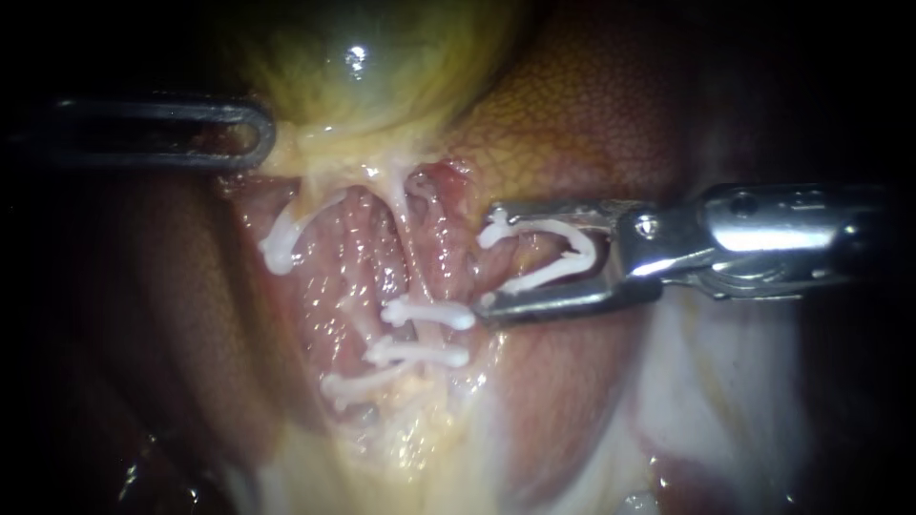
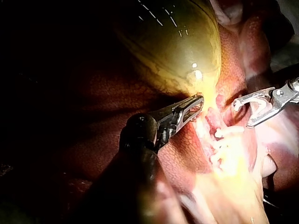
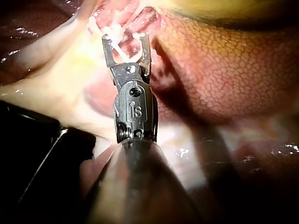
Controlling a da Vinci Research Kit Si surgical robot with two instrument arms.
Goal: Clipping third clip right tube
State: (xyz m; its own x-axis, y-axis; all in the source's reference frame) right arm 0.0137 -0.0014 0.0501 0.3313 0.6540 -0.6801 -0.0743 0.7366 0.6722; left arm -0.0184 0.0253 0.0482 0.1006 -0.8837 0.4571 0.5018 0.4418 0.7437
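The right tube (image 1: pixel 408 243) runs down from the gallbladder (image 1: pixel 372 67) through the raw bed. Two white clips (image 1: pixel 429 313) (image 1: pixel 417 354) cross it low down, with a third white clip (image 1: pixel 355 386) just below and left of them. My right instrument (image 1: pixel 489 259) comes in from the right with its jaws wide apart, carrying an open white clip (image 1: pixel 584 250). Its tips stand just right of the tube, above the seated clips and apart from the tube. My left instrument (image 1: pixel 265 133) is shut on the gallbladder's lower edge.
Another white clip (image 1: pixel 283 243) sits on the left tube. The liver (image 1: pixel 592 114) lies behind and to the right. Pale fatty tissue (image 1: pixel 697 381) spreads under the right instrument's shaft. In the left wrist view the right instrument (image 2: pixel 242 114) stands beyond the left instrument's jaws.
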